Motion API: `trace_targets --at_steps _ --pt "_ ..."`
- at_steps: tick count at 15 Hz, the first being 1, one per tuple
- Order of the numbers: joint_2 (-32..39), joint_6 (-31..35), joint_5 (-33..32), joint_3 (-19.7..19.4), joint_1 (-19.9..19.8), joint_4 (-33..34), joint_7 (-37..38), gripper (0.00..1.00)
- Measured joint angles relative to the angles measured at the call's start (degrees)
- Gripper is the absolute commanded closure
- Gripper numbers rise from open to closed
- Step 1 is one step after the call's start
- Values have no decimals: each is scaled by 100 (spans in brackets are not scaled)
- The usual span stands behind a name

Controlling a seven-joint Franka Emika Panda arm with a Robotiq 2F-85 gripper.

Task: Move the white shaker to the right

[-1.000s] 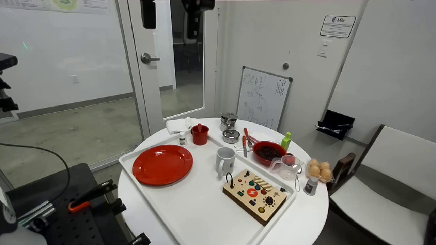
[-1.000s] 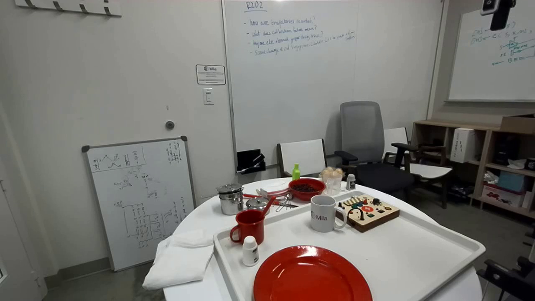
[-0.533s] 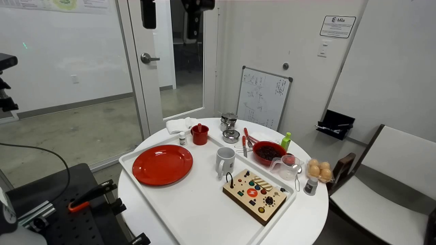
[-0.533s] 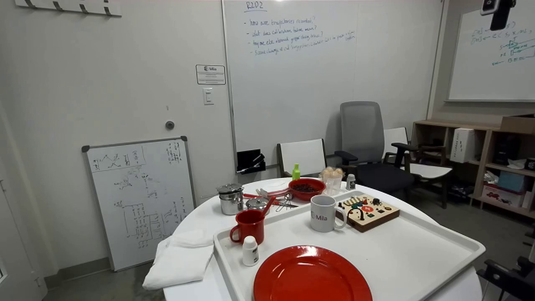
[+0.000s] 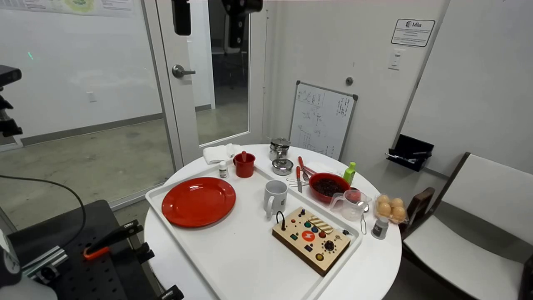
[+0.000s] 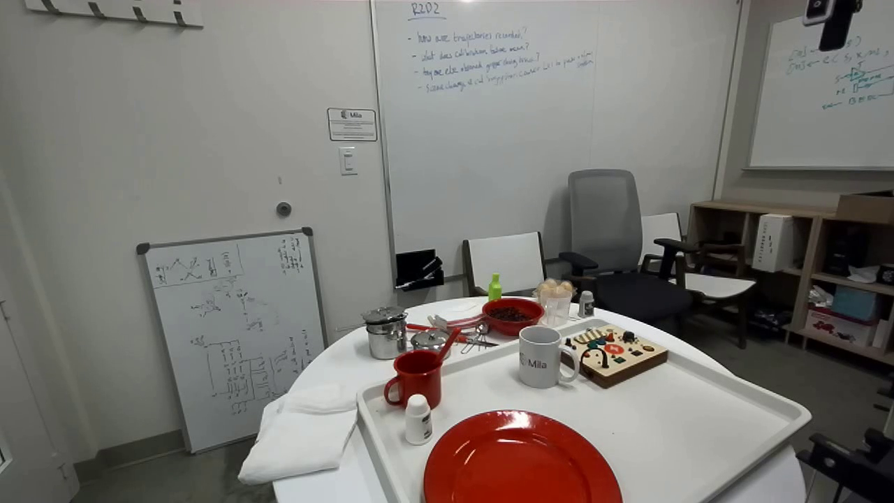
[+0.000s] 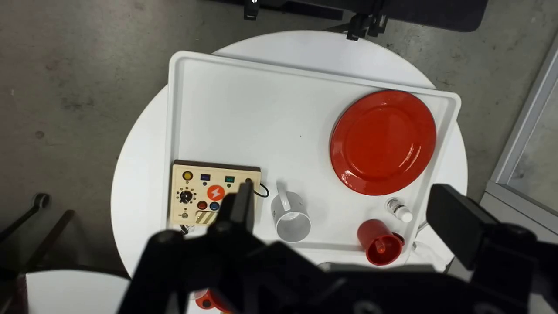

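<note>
The white shaker [image 5: 223,169], a small bottle with a white cap and dark print, stands upright in a corner of the white tray [image 5: 187,255]. It is between the red plate [image 5: 199,202] and the red mug [image 5: 244,166]. It also shows in the other exterior picture [image 6: 418,420] and in the wrist view [image 7: 399,210]. My gripper [image 5: 209,31] is high above the table, wide open with nothing between its fingers. In the wrist view the gripper [image 7: 344,205] looks down on the tray, the shaker lying within the gap, nearer the right finger [image 7: 455,224].
A white mug [image 5: 275,197] and a wooden button box [image 5: 311,241] stand on the tray. Beyond it are steel pots [image 5: 279,149], cutlery, a red bowl [image 5: 322,196], a clear jug, eggs, a green bottle and a grey-labelled shaker [image 5: 379,228]. A cloth [image 6: 300,436] lies beside the tray.
</note>
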Motion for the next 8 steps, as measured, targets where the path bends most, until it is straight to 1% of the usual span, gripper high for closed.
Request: trace_targets --at_steps 5,8 --pt "1 13 1 44 9 -7 -6 0" --pt "23 57 2 167 75 -12 -8 0"
